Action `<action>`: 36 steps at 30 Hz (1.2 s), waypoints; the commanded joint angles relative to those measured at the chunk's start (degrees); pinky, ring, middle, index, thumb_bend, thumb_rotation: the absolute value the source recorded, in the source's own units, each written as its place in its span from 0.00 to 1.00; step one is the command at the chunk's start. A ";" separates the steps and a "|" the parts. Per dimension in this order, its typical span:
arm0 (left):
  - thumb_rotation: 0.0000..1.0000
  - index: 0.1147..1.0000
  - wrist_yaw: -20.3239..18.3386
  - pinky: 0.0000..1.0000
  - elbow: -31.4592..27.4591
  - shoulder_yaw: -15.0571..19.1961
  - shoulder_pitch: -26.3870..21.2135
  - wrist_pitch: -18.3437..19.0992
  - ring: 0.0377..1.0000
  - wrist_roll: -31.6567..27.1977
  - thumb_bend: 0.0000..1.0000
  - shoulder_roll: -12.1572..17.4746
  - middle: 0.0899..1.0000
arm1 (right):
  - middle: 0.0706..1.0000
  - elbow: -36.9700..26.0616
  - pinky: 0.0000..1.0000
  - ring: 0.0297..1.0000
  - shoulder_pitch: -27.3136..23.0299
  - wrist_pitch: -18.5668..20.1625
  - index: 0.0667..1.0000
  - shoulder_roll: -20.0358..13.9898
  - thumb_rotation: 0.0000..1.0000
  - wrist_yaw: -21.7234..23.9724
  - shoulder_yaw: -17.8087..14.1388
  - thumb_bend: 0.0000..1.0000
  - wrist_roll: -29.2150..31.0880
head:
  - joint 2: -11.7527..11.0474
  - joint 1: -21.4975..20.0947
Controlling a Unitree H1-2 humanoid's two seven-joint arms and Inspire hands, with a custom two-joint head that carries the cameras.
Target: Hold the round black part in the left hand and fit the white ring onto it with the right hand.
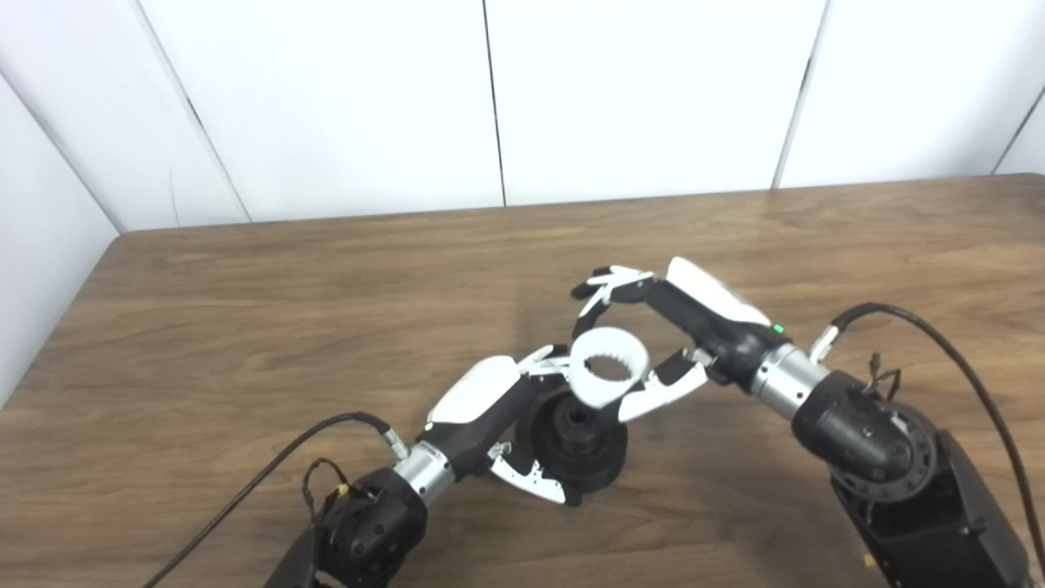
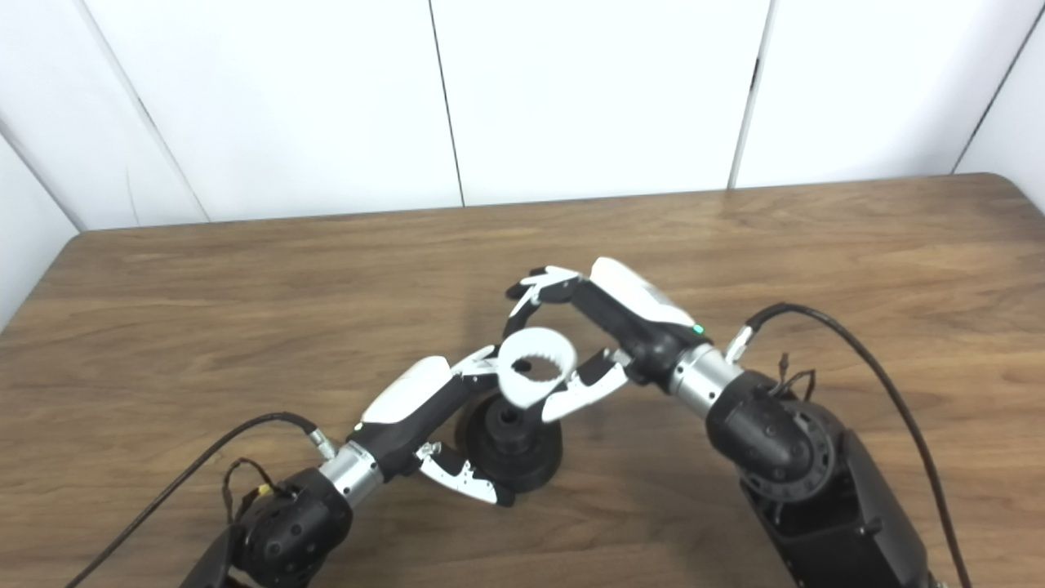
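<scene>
The round black part (image 1: 581, 445) sits on the wooden table (image 1: 245, 327) near the front middle, with a raised hub on top. My left hand (image 1: 522, 425) is shut on it, fingers behind it and thumb at its front. The white ring (image 1: 608, 367), toothed on its inner edge, hangs tilted just above the black part's back edge. My right hand (image 1: 645, 335) is shut on the ring, thumb under its right side and fingers arched over its far side. The scene also shows in the right eye view, with the ring (image 2: 535, 367) above the black part (image 2: 513, 445).
White wall panels (image 1: 490, 98) stand behind the table's far edge. Black cables (image 1: 939, 335) trail from both forearms over the table front. The table's left edge is in view at the left.
</scene>
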 commanded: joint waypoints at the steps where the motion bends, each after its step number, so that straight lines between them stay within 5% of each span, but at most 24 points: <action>1: 0.08 0.43 -1.99 0.89 0.83 -0.86 0.09 1.92 0.98 2.72 0.52 0.90 0.89 | 0.82 -2.27 0.84 0.94 -1.30 -0.30 0.45 0.50 0.14 0.14 -0.02 0.53 0.47 | 0.12 0.10; 17: 0.07 0.43 -3.13 0.88 -0.73 -0.78 -0.39 3.61 0.99 2.54 0.52 0.60 0.89 | 0.82 -1.58 0.86 0.95 -0.38 -0.31 0.45 1.15 0.15 1.68 1.03 0.53 0.81 | 1.21 -0.05; 36: 0.07 0.43 -2.93 0.88 -1.23 -1.11 -0.16 4.02 0.99 2.24 0.52 0.02 0.89 | 0.83 2.48 0.82 0.95 1.04 -6.26 0.45 0.98 0.15 -0.30 2.12 0.53 -1.85 | 1.11 0.50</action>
